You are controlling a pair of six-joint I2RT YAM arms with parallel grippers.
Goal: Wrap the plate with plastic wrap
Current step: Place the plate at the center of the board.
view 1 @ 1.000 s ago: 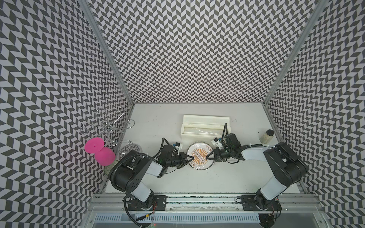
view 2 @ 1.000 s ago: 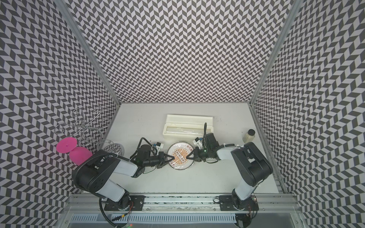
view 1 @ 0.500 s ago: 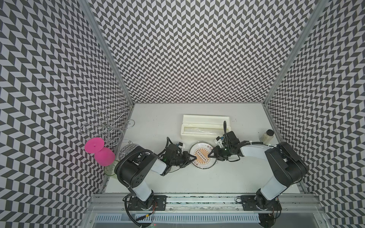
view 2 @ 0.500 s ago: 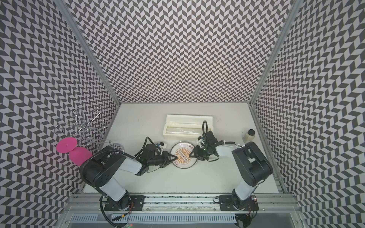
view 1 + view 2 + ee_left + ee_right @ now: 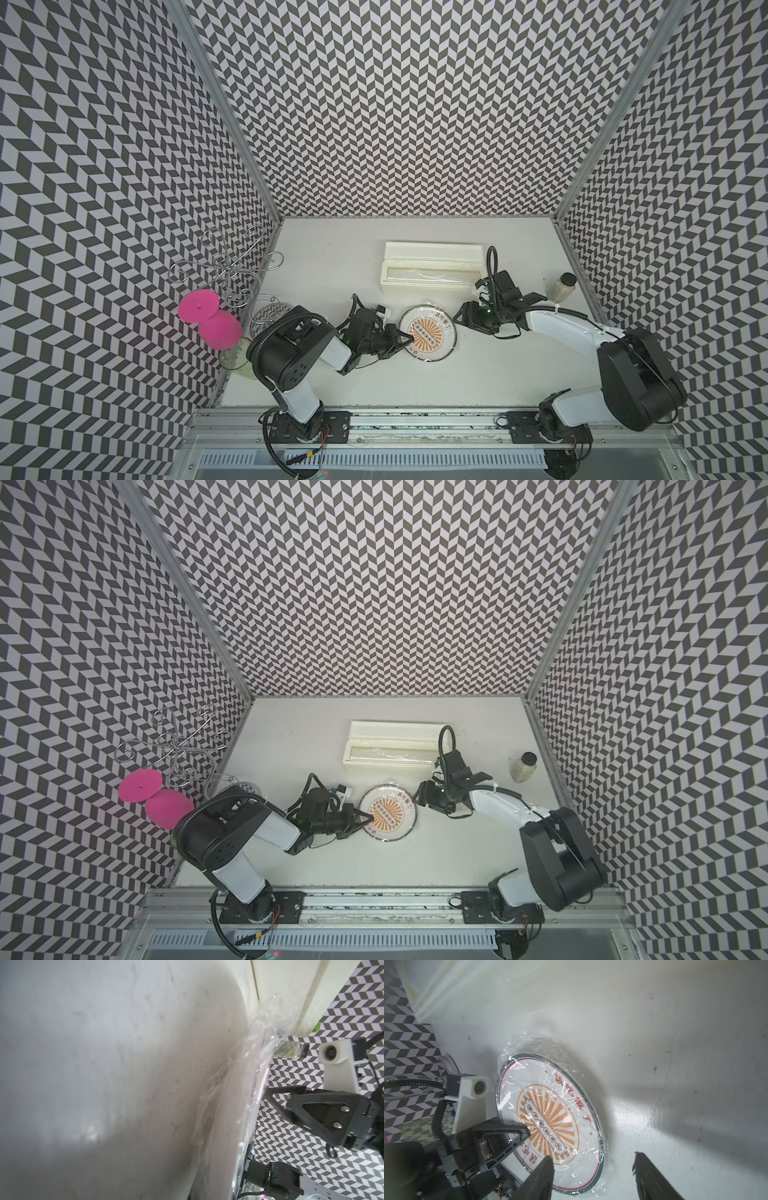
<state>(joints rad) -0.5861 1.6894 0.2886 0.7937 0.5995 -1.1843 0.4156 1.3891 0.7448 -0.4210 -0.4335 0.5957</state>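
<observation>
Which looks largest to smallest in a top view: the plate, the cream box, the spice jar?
1. cream box
2. plate
3. spice jar
Camera distance looks similar for all three, so the order holds.

Crinkly plastic wrap (image 5: 529,1044) covers the plate (image 5: 572,1126).

Red Chinese characters stand on the plate (image 5: 571,1126), curving along its white band on either side of the orange sunburst. In the right wrist view, the arc on one side appears to read 該吃飯了. The opposite arc begins with what looks like 該吃, and the rest is hidden. A dark-outlined bar across the sunburst holds a row of small circles, each with a character too small to read. Glare from the plastic wrap (image 5: 517,1043) crosses some strokes. In both top views the lettering is too small to read.
</observation>
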